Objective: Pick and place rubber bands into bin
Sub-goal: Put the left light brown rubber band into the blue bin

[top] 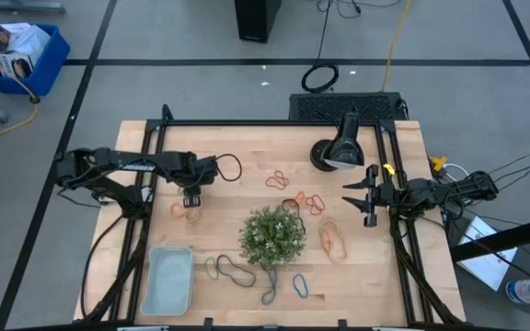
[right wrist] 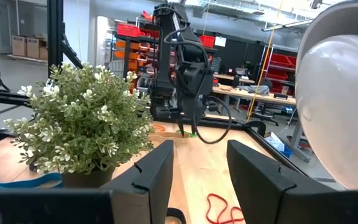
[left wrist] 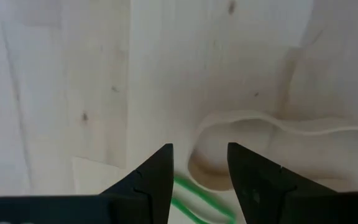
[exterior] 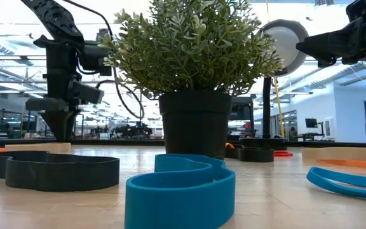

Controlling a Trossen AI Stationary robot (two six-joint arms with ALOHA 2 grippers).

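My left gripper points down just over the table, fingers part open w/ a gap, nothing held, right above a tan band & a green one. My right gripper hangs above the table near the lamp, fingers apart, empty. Rubber bands lie scattered around the plant. Bin sits at the table's near-left corner, well apart from both grippers.

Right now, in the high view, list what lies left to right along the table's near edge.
Bin → grey-green bands → plant → blue band → tan bands.
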